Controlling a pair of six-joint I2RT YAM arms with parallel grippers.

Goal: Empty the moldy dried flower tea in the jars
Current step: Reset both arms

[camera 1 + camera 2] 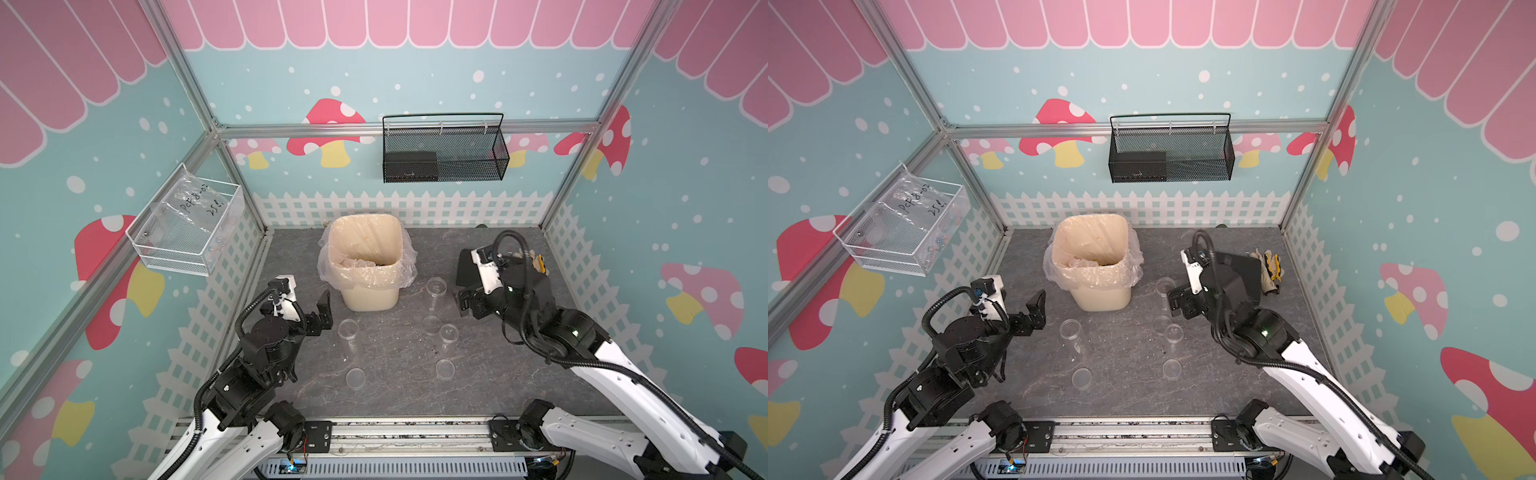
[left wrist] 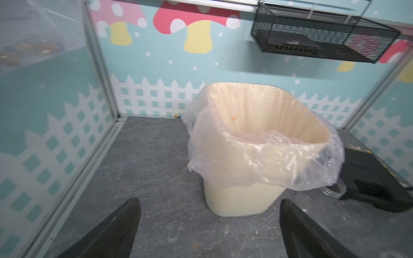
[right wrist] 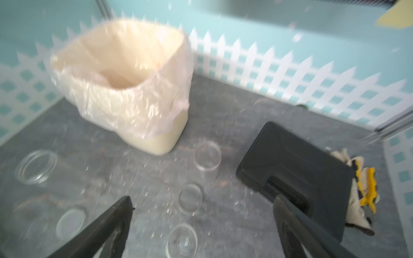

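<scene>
Three clear jars stand upright and uncapped on the grey table in both top views: one [image 1: 436, 291] right of the bin, one [image 1: 348, 332] at the left, one [image 1: 449, 336] at the right. All look empty. The moldy dried flower tea does not show as a clump; only pale crumbs dot the table in the right wrist view. My left gripper [image 1: 326, 313] is open beside the left jar, holding nothing. My right gripper [image 1: 463, 303] is open, just right of the jar [image 3: 207, 156] by the bin, nothing between its fingers [image 3: 290, 223].
A cream bin [image 1: 365, 297] with a plastic liner stands at the back middle. Three flat clear lids lie loose [image 1: 355, 378] [image 1: 445, 369] [image 1: 432, 324]. A black case and work gloves [image 1: 538, 262] lie at the back right.
</scene>
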